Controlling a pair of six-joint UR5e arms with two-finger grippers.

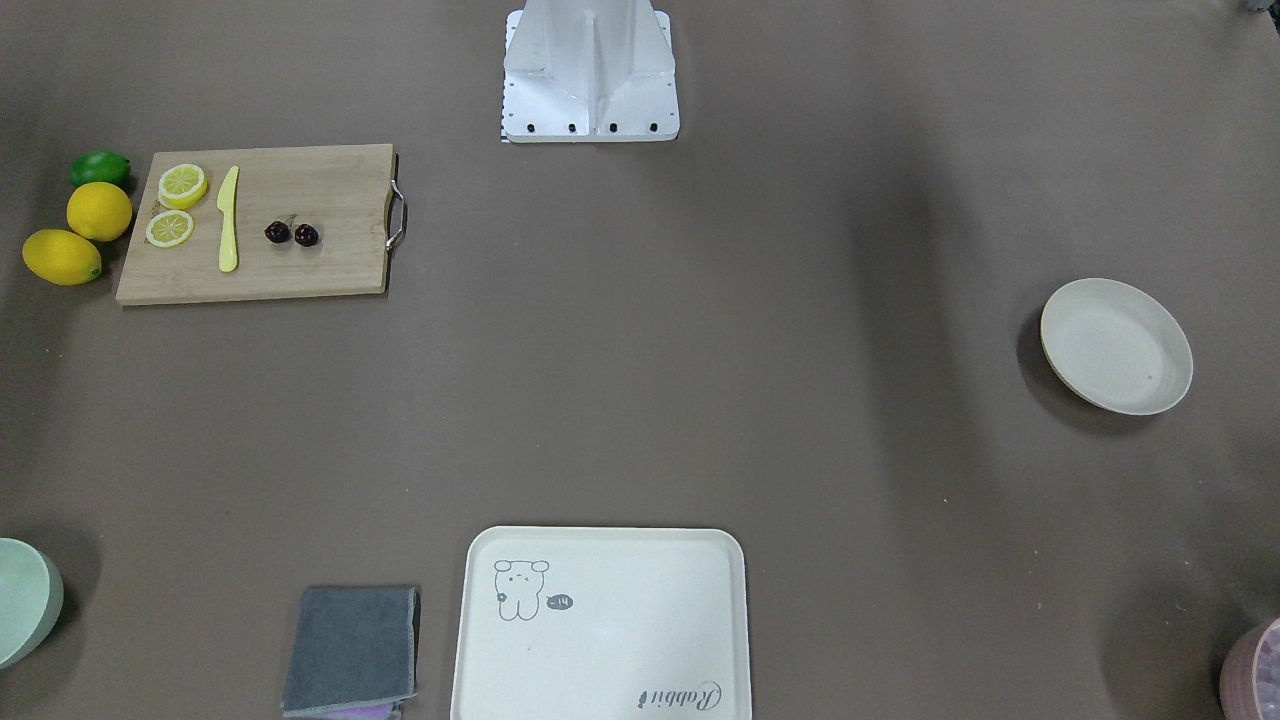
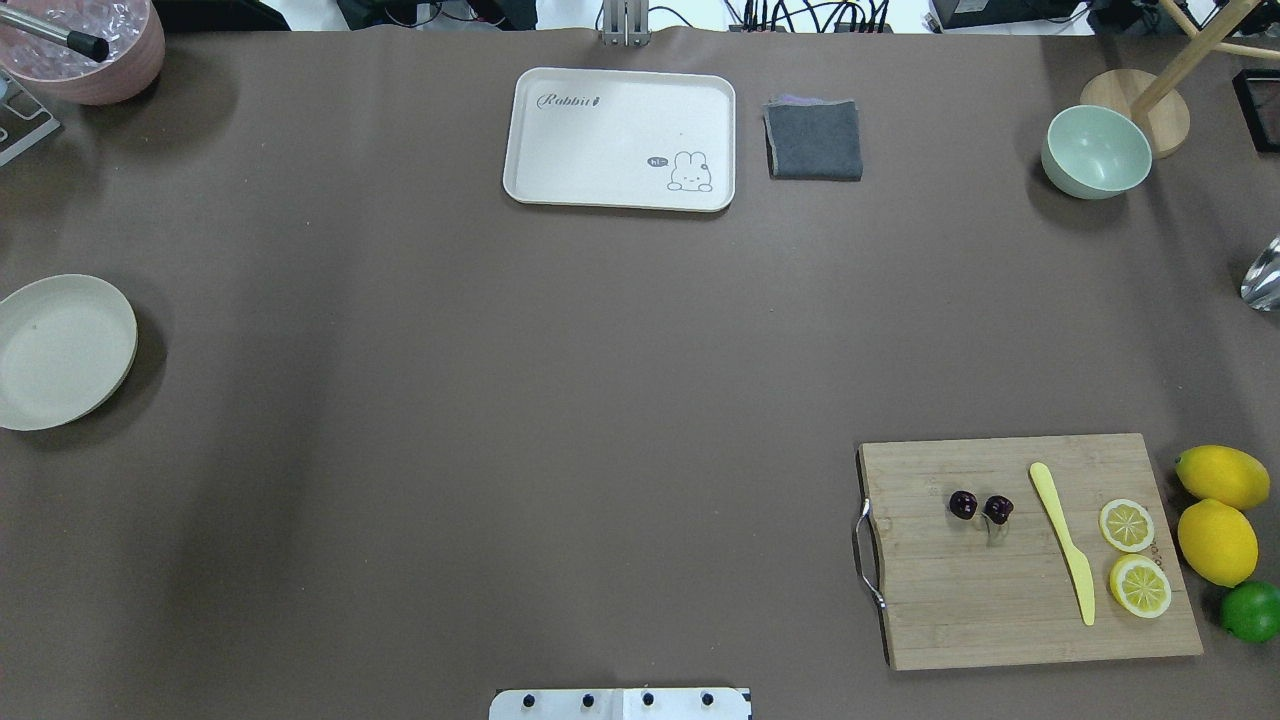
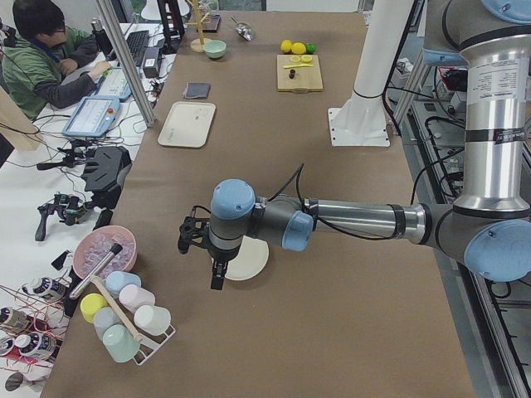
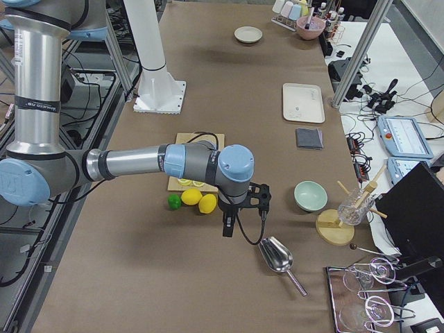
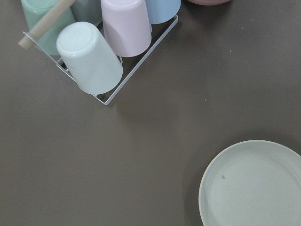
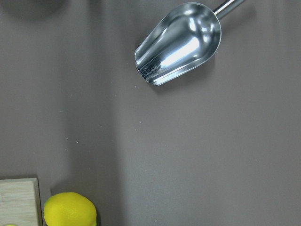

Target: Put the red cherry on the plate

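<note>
The red cherry (image 2: 980, 507) lies on the wooden board (image 2: 1000, 610), on the robot's right side and near the robot. It is just beside the yellow knife (image 2: 1063, 545) but does not touch it. The plate (image 2: 60, 350) is well apart from it, at the left edge of the surface (image 2: 560, 400), and has nothing on it.

So I think the job has not begun. The step in hand is going to get the cherry.

The right arm (image 4: 132, 165) hangs out past the lemons (image 4: 194, 198), near a shiny scoop (image 6: 181, 44). The left arm (image 3: 357, 220) hangs just by the plate. The right jaws and left jaws show only from the side, so I cannot tell if they are wide or closed. They do not have the cherry.

Next, I think the right jaws should go over the board and down around the cherry. It is tiny and round, so the pinch must be soft and well aimed. Then comes a long trip left to the plate.
</note>
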